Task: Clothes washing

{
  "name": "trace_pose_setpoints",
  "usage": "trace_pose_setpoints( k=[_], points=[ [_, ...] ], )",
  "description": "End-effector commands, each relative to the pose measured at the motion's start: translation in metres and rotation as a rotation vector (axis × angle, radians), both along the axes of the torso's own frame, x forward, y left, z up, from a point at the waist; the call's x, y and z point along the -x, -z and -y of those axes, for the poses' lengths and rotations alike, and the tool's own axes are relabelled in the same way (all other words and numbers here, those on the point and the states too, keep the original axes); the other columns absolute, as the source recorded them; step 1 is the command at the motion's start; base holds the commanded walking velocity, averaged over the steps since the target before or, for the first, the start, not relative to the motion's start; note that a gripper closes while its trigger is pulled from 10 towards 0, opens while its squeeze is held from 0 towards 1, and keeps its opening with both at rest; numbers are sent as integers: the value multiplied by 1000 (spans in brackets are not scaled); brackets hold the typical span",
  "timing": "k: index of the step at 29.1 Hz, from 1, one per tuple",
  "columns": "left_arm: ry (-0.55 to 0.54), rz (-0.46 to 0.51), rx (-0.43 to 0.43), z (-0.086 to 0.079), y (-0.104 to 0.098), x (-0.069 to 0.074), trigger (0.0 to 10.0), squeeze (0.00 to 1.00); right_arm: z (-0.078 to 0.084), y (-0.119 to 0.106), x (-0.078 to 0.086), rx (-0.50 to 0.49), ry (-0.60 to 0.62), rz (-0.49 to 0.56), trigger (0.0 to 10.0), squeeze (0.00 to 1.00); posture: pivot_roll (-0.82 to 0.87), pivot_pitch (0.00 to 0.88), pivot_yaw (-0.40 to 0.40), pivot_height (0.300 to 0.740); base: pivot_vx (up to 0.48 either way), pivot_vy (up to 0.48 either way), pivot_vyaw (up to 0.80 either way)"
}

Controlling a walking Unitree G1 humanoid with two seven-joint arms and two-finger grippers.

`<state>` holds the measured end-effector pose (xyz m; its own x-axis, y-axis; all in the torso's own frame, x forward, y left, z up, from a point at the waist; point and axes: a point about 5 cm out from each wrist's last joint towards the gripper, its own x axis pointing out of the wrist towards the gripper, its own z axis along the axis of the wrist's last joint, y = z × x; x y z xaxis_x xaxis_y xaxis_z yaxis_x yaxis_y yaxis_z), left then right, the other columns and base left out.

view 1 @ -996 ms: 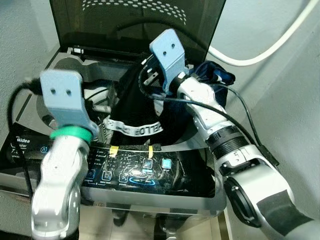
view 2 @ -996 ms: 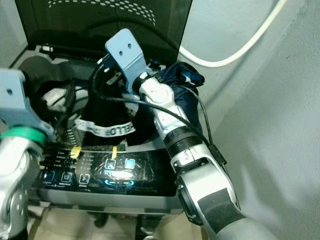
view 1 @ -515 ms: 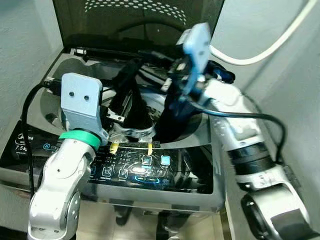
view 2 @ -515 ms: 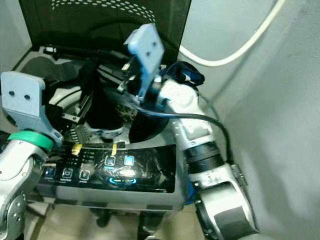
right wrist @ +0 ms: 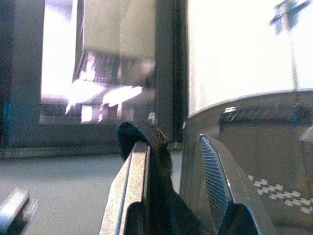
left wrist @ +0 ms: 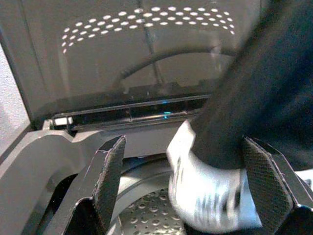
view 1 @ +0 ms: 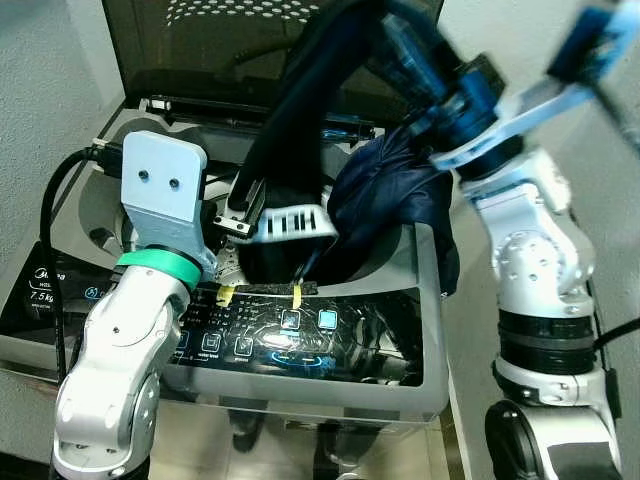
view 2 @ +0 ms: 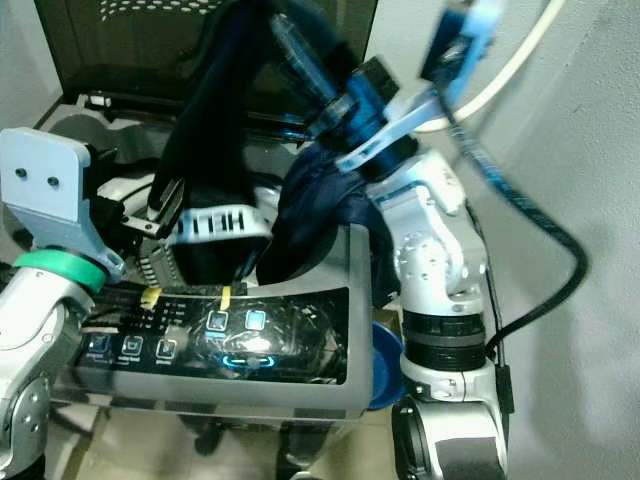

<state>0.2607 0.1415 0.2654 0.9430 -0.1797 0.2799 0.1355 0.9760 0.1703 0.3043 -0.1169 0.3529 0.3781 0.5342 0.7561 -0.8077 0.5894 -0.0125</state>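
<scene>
A top-loading washing machine (view 1: 428,300) stands with its lid (view 1: 190,60) up. My right gripper (view 1: 388,32) is raised high over the drum, blurred, and is shut on a black piece with a white lettered band that hangs from it down over the drum. In the right wrist view dark cloth (right wrist: 161,196) sits pinched between the fingers. A dark navy garment hangs over the machine's right rim. My left gripper (left wrist: 188,186) is open at the drum's front left, with the banded cloth (left wrist: 210,191) hanging between its fingers untouched.
The lit control panel (view 1: 290,335) runs along the machine's front. A white hose (view 2: 515,65) crosses the grey wall at the right. A blue object (view 2: 385,365) sits low by the machine's right side. Walls close in on both sides.
My right arm has swung up and to the right out of the drum, lifting the black piece and its white band with it. My left gripper has hardly moved.
</scene>
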Motion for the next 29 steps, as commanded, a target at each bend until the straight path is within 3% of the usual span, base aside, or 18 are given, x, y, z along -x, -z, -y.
trace_pose_setpoints(
  k=[1, 3, 4, 6, 8, 10, 15, 20, 29],
  points=[
    [-2, 13, -6, -1, -1, -4, 10000, 0, 13, -2, -1, -80, 89, -25, 10000, 0, 80, 45, -10, 740, 0, 0, 0],
    [-13, 37, -12, -2, -5, -10, 10000, 0, 18, 9, -12, -90, 259, -100, 10000, 0, 79, 41, -11, 740, 0, 0, 0],
    [-13, 37, -12, -2, -5, -10, 10000, 0, 18, 9, -12, -90, 259, -100, 10000, 0, 79, 41, -11, 740, 0, 0, 0],
    [-28, 59, -14, -3, -10, -17, 10000, 0, 8, 29, -18, 21, 414, -125, 10000, 0, 75, 35, -11, 740, 0, 0, 0],
    [-28, 59, -14, -3, -10, -17, 10000, 0, 8, 29, -18, 21, 414, -125, 10000, 0, 75, 35, -11, 740, 0, 0, 0],
    [-42, 75, 6, -4, -14, -23, 10000, 0, -5, 52, -22, 87, 526, -187, 10000, 0, 74, 28, -14, 740, 0, 0, 0],
    [-81, 76, 40, -11, -14, -31, 10000, 0, -15, 74, -25, 81, 608, -284, 10000, 0, 74, 22, -18, 740, 0, 0, 0],
    [-97, 81, 38, -14, -14, -32, 10000, 0, -18, 75, -28, 73, 631, -303, 10000, 0, 77, 20, -21, 740, 0, 0, 0],
    [-108, 103, 31, -14, -14, -34, 10000, 0, -28, 78, -32, 92, 649, -319, 10000, 0, 77, 27, -30, 740, -358, 0, 0]
  ],
)
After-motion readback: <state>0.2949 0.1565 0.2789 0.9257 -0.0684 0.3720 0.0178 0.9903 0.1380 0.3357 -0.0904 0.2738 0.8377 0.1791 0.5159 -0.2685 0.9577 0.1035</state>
